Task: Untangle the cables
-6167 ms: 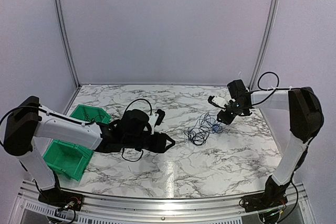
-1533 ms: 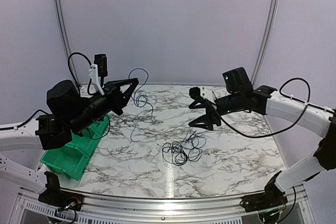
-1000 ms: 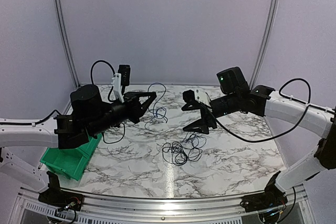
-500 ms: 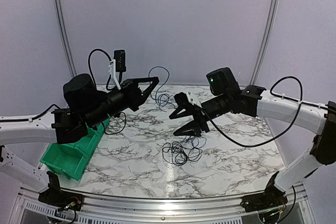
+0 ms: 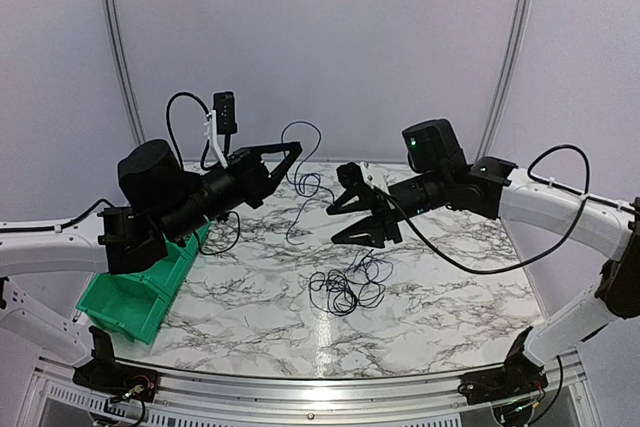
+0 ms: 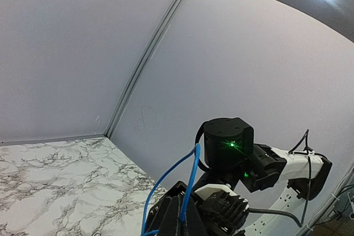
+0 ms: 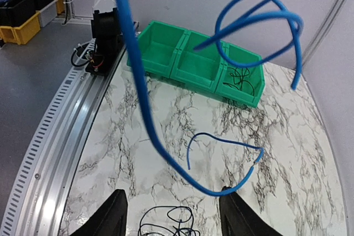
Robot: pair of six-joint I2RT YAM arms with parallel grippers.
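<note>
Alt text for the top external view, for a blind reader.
The left gripper, raised above a marble table, is shut on a blue cable that dangles in loops; the right gripper faces it, jaws open. A loose pile of black cables lies on the table below, and a green bin sits at its left edge.

Bright even overhead light, glare streak on the marble table (image 5: 322,332), close blue cable (image 7: 138,81) perhaps slightly soft

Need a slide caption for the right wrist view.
Thin blue cable loops midair over marble tabletop, green plastic bins behind, right end effector open.
</note>
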